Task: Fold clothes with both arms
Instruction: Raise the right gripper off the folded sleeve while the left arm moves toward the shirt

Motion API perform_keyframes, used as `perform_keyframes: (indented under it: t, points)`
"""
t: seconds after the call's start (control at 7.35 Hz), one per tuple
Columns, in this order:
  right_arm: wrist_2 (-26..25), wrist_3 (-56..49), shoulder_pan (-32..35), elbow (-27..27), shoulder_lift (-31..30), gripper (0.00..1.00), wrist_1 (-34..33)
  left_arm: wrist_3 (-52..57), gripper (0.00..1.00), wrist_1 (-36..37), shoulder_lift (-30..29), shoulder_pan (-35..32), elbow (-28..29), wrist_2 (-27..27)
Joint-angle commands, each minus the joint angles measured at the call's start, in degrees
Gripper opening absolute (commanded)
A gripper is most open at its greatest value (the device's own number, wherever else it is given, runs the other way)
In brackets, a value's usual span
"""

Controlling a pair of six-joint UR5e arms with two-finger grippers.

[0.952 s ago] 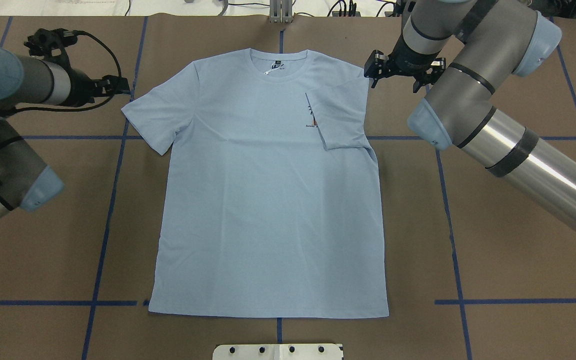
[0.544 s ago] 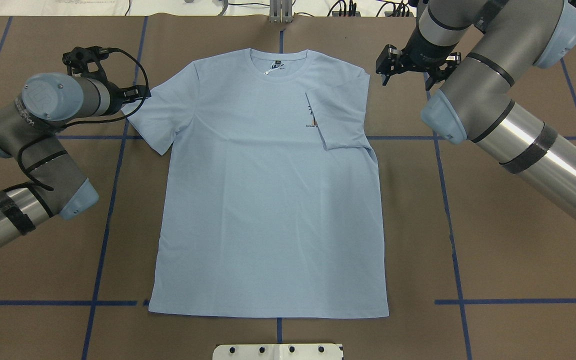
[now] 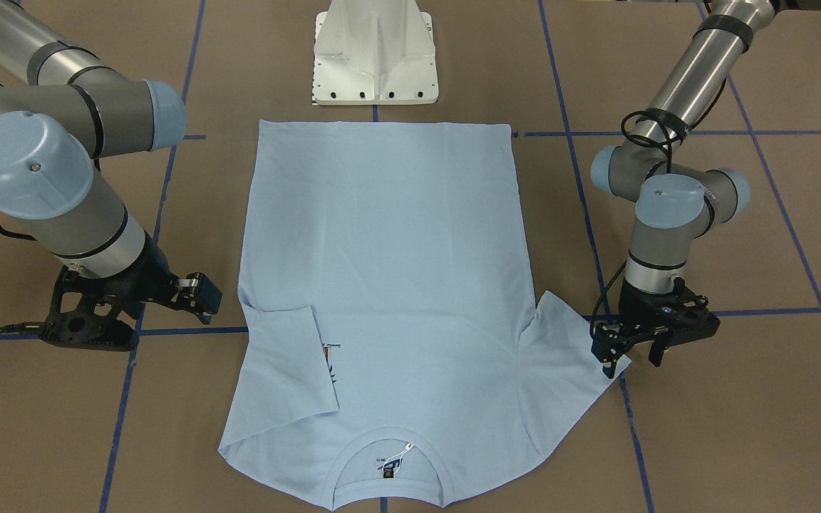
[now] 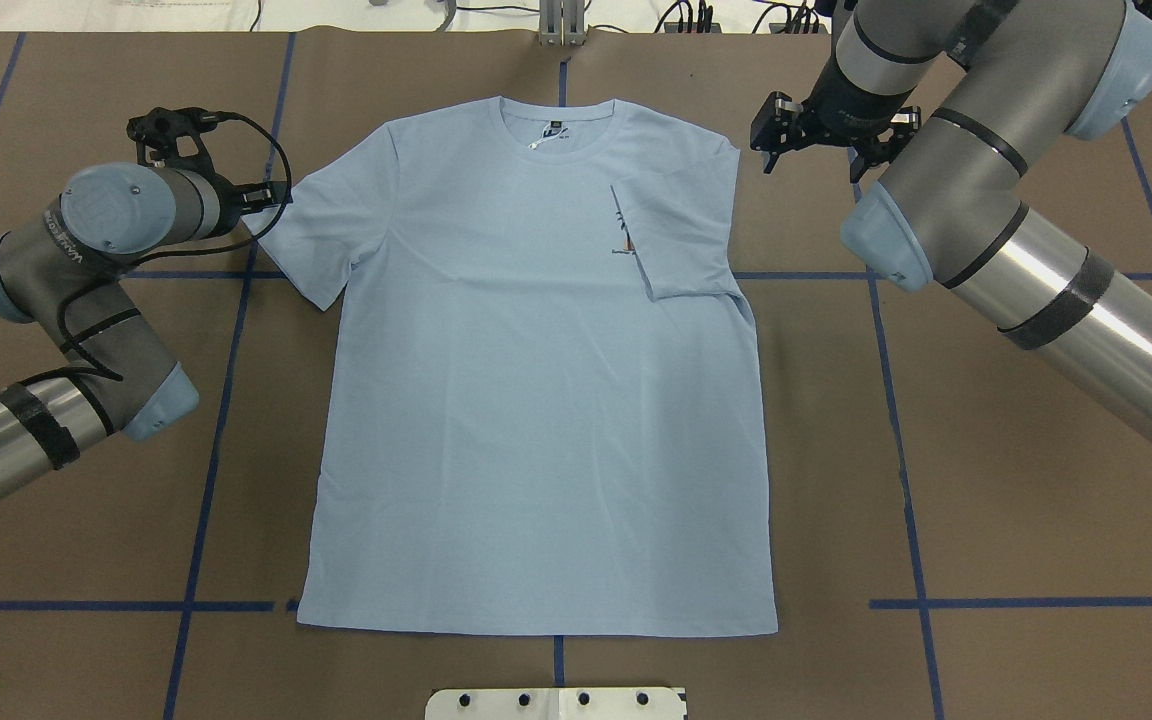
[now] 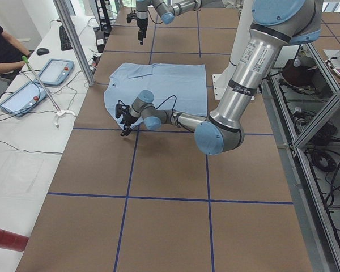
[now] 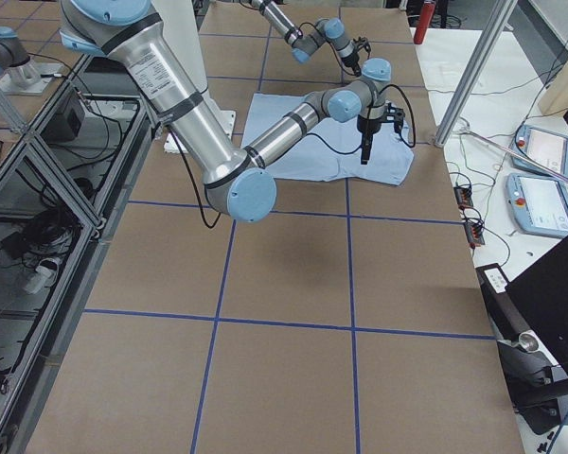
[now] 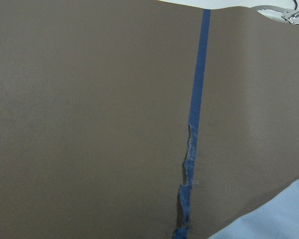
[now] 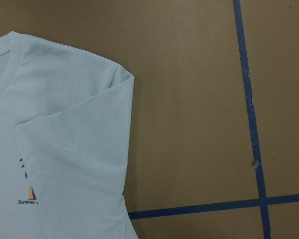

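The light blue T-shirt lies flat, collar toward the far edge. Its right sleeve is folded in over the chest beside the small print. The left sleeve lies spread out. My left gripper is open and low at that sleeve's outer corner; in the front view one finger touches the tip. My right gripper is open and empty above bare table beside the right shoulder. The right wrist view shows the folded sleeve and the print.
The brown table cover has blue tape lines. The white pedestal base stands by the shirt's hem. A side bench holds tablets with an operator beside it. A red cylinder lies there.
My left arm has lowered its gripper at the left sleeve's corner. My right gripper has moved a little right and back, away from the folded sleeve.
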Motion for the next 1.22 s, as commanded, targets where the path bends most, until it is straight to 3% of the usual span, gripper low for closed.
perform_keyframes:
  t: [0.0, 1.09]
  points:
    - [-0.01, 0.07, -0.26, -0.16, 0.02, 1.00, 0.10, 1.43, 0.89, -0.08, 0.02, -0.10, -0.07, -0.34]
    - [-0.36, 0.07, -0.79, -0.42, 0.11, 1.00, 0.27, 1.25, 0.87, -0.07, 0.72, 0.34, -1.39, -1.57]
